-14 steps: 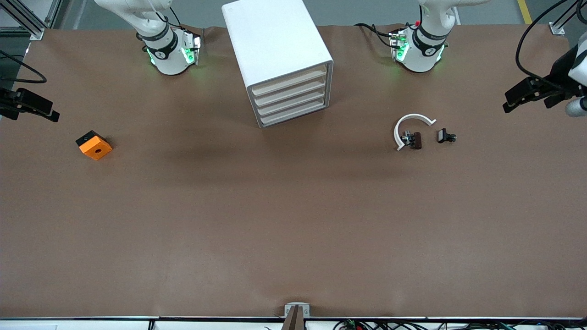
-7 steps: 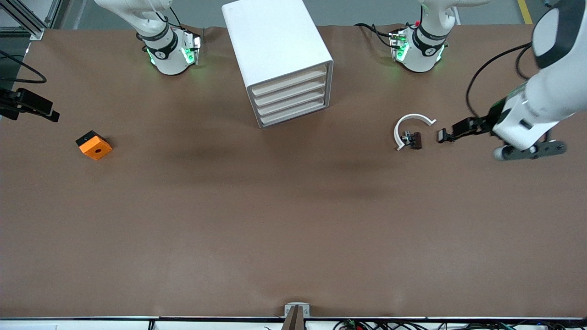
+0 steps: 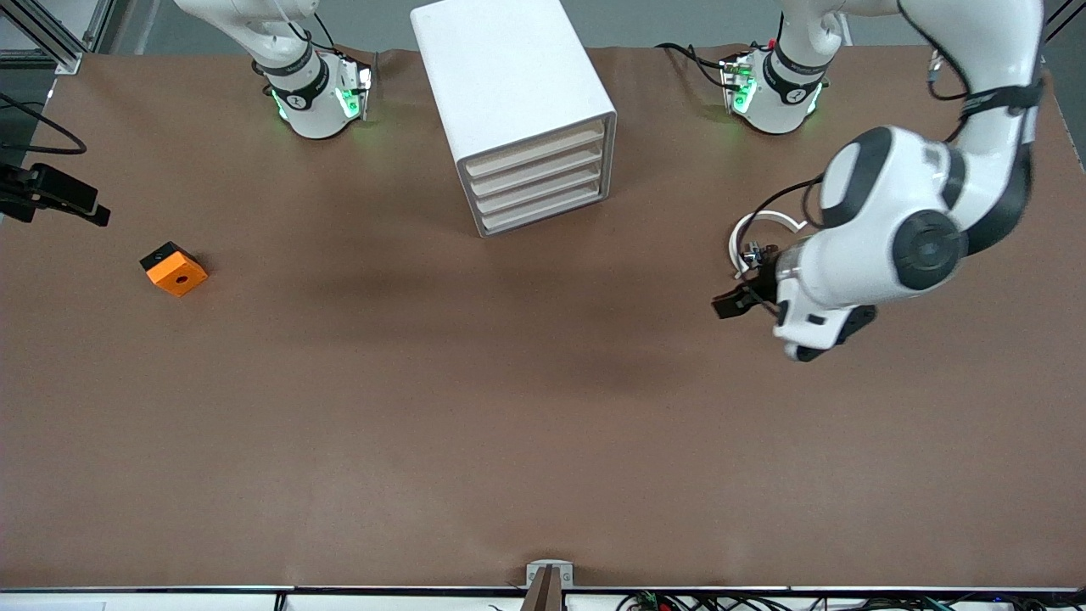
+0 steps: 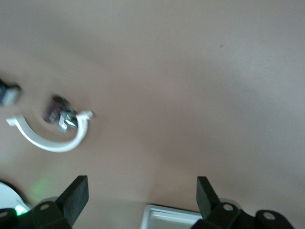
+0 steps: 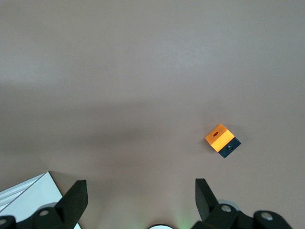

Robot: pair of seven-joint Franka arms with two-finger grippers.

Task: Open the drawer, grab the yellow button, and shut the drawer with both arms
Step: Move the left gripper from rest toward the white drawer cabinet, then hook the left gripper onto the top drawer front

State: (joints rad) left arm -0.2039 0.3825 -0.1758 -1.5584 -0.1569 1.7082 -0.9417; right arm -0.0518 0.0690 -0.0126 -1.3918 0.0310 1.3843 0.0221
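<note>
Hanging over the brown surface point(image 3: 543, 407) near the white curved band point(image 3: 740, 233) and its small black clip point(image 3: 758, 252), the left end effector point(image 3: 731, 304) has its fingers spread wide and holds nothing. The right end effector point(image 3: 64, 201) waits above the right arm's end of the surface, fingers equally wide and empty, with the orange block point(image 3: 174, 268) lying close by, nearer the front camera. Between the two arm bases stands the white cabinet point(image 3: 509, 102), its four drawers point(image 3: 536, 182) all shut, fronts turned toward the camera so either arm can reach them. No button shows anywhere; presumably it sits inside a closed drawer, so opening one looks like the first step.
</note>
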